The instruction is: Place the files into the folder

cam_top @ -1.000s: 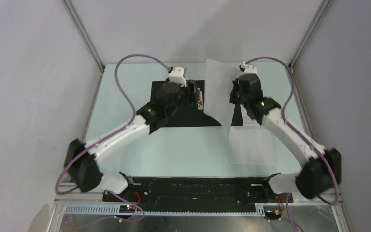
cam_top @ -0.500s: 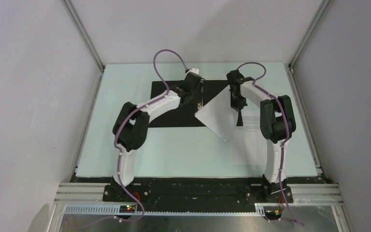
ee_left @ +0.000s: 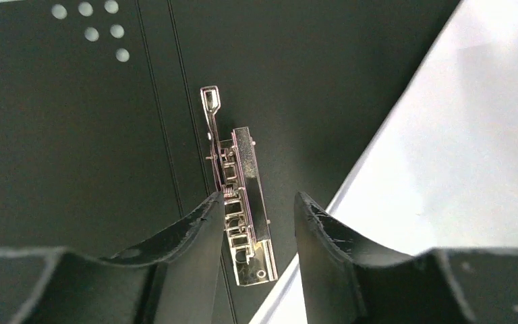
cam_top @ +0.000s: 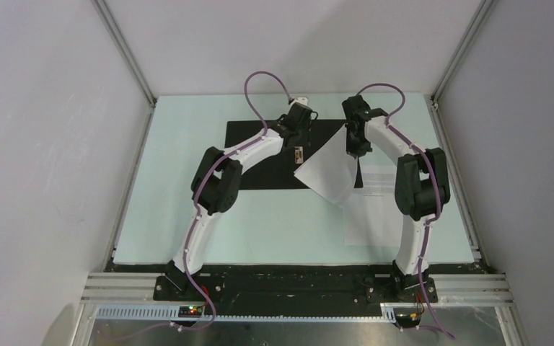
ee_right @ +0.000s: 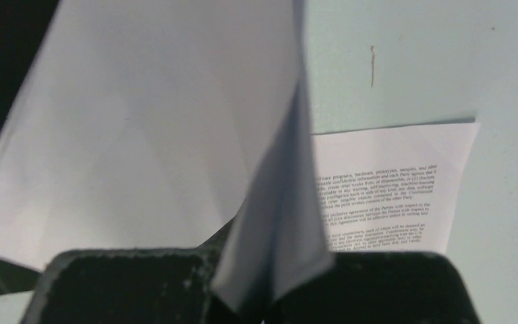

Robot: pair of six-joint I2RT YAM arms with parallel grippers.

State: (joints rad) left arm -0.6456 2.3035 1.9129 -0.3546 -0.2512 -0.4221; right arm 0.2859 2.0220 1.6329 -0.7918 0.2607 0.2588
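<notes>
Top external view: the open folder [cam_top: 260, 162] lies black side up toward the far edge of the table [cam_top: 173, 216], its metal clip [cam_top: 299, 153] near the spine.
Left gripper [ee_left: 256, 223]: jaws part-way apart, straddling the clip, holding nothing visible.
Right gripper [cam_top: 351, 140]: pinched shut on the plain white sheet [cam_top: 328, 169], lifted and drooping over the folder's right half.
Printed sheet [ee_right: 384, 202]: flat on the table, beside the folder's right edge.
Step in hand: likely bringing the first sheet to the clip while the left arm works the clip.
Next move: probably needs the clip raised and the sheet's edge slid under it.
Count: two sheets, one folder, one clip, two arms.
</notes>
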